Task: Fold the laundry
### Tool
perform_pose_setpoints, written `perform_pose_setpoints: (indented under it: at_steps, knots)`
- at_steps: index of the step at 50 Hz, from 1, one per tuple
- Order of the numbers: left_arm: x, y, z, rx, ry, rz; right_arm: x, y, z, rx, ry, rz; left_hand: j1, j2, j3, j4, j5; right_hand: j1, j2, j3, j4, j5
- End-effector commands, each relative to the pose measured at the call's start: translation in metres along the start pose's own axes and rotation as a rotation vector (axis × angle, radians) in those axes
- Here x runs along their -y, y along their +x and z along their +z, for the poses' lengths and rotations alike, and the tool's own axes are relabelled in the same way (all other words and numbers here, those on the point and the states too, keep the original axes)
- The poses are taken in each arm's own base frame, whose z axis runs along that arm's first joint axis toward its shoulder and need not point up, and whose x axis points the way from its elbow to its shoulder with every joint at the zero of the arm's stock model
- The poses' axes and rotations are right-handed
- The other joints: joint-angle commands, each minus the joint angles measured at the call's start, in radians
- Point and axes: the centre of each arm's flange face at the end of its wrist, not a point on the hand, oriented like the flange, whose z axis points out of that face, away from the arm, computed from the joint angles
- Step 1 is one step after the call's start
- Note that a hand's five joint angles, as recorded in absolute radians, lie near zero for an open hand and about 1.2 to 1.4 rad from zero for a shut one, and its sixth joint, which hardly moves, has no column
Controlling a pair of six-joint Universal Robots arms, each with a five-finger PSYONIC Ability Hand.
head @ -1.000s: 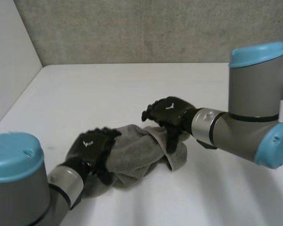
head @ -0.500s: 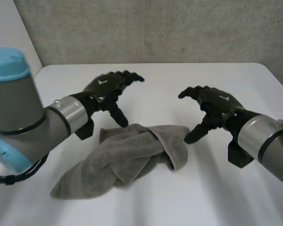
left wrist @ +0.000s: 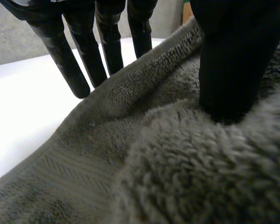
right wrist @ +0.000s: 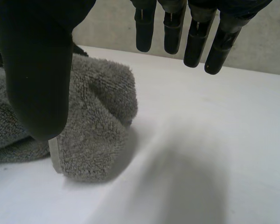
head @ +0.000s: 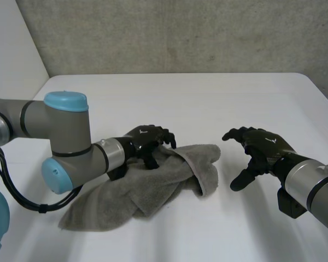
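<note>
The head view gives the whole picture: a grey towel (head: 169, 183) lies crumpled in a long heap on the white surface (head: 208, 98). The left hand (head: 145, 141) rests on the towel's far edge near its middle. The right hand (head: 262, 148) hangs in the air just beside the towel's thick folded end and does not touch it.

The left wrist view shows what the head view cannot. The thumb (left wrist: 233, 60) presses down into the soft pile, and the fingers (left wrist: 65, 56) reach straight out past the towel's edge, well apart from the thumb. They grip nothing.

The right wrist view shows that hand wide open. Its fingers (right wrist: 196, 42) are straight and far from the thumb (right wrist: 37, 70), above the bare surface, with nothing between them. The rounded end of the towel sits beside the thumb.

The cloth is thick terry with a looped, fluffy surface. Close to the left hand's fingers a flat woven band with a fine zigzag pattern runs along the edge, and the folded end beside the right hand shows a paler hem.
</note>
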Motion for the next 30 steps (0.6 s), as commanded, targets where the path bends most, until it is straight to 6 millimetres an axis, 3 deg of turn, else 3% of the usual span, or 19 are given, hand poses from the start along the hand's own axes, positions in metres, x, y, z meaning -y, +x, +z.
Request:
perform_pose_setpoints:
  at_steps: [1, 3, 5, 7, 11, 18, 20, 22, 23, 24, 25, 26, 28, 29, 30]
  knots:
    - [-0.007, 0.000, 0.001, -0.003, -0.020, 0.004, -0.009, 0.004, 0.010, -0.029, -0.009, 0.011, 0.440, 0.438, 0.446, 0.446, 0.448, 0.043, 0.002, 0.027, 0.023, 0.025]
    - [-0.006, 0.001, -0.001, 0.000, -0.020, 0.006, -0.014, 0.010, 0.022, -0.059, -0.032, 0.018, 0.790, 0.788, 0.796, 0.796, 0.798, 0.043, 0.002, 0.027, 0.023, 0.025]
    - [-0.005, 0.001, -0.003, 0.014, -0.022, 0.007, -0.015, 0.012, 0.030, -0.071, -0.042, 0.023, 0.859, 0.857, 0.865, 0.864, 0.866, 0.046, 0.005, 0.029, 0.026, 0.028]
    - [0.000, 0.000, -0.006, 0.020, -0.008, 0.012, -0.020, 0.012, 0.037, -0.070, -0.061, 0.033, 0.859, 0.857, 0.865, 0.865, 0.867, 0.046, 0.005, 0.029, 0.026, 0.028]
    - [0.020, 0.002, -0.021, 0.031, 0.036, 0.031, -0.035, -0.010, 0.059, -0.004, -0.113, 0.090, 0.859, 0.857, 0.865, 0.865, 0.867, 0.057, 0.017, 0.041, 0.038, 0.039]
    - [0.031, 0.008, -0.036, 0.038, 0.056, 0.041, -0.039, -0.037, 0.085, 0.068, -0.124, 0.146, 0.859, 0.857, 0.865, 0.865, 0.867, 0.145, 0.105, 0.129, 0.126, 0.128]
    - [0.032, 0.009, -0.039, 0.038, 0.056, 0.041, -0.038, -0.047, 0.089, 0.090, -0.123, 0.147, 0.859, 0.857, 0.865, 0.865, 0.867, 0.242, 0.202, 0.226, 0.223, 0.224]
    - [0.034, 0.011, -0.043, 0.040, 0.061, 0.046, -0.038, -0.062, 0.095, 0.123, -0.130, 0.143, 0.859, 0.857, 0.865, 0.865, 0.867, 0.718, 0.677, 0.702, 0.699, 0.700]
    - [0.034, 0.011, -0.043, 0.040, 0.061, 0.046, -0.038, -0.062, 0.095, 0.123, -0.130, 0.143, 0.859, 0.857, 0.865, 0.865, 0.867, 0.721, 0.680, 0.705, 0.701, 0.703]
    - [0.036, 0.009, -0.044, 0.050, 0.068, 0.048, -0.035, -0.065, 0.099, 0.126, -0.122, 0.128, 0.859, 0.857, 0.865, 0.865, 0.867, 1.078, 1.038, 1.062, 1.059, 1.060]
    - [0.040, 0.002, -0.044, 0.082, 0.084, 0.058, -0.025, -0.066, 0.103, 0.123, -0.081, 0.108, 0.859, 0.857, 0.865, 0.865, 0.867, 1.139, 1.098, 1.123, 1.120, 1.121]
    - [0.040, 0.002, -0.044, 0.082, 0.084, 0.058, -0.025, -0.066, 0.103, 0.123, -0.081, 0.108, 0.859, 0.857, 0.865, 0.865, 0.867, 1.140, 1.099, 1.123, 1.120, 1.122]
    - [0.059, -0.025, -0.044, 0.220, 0.177, 0.138, 0.012, -0.070, 0.111, 0.127, 0.078, -0.042, 0.859, 0.857, 0.865, 0.865, 0.867, 1.140, 1.099, 1.123, 1.120, 1.122]
    - [0.059, -0.026, -0.044, 0.221, 0.178, 0.139, 0.013, -0.070, 0.111, 0.127, 0.079, -0.043, 0.859, 0.857, 0.865, 0.865, 0.867, 1.140, 1.099, 1.123, 1.120, 1.122]
    - [0.080, -0.041, -0.047, 0.319, 0.260, 0.211, 0.039, -0.072, 0.114, 0.112, 0.194, -0.174, 0.859, 0.857, 0.865, 0.865, 0.867, 1.140, 1.099, 1.123, 1.120, 1.122]
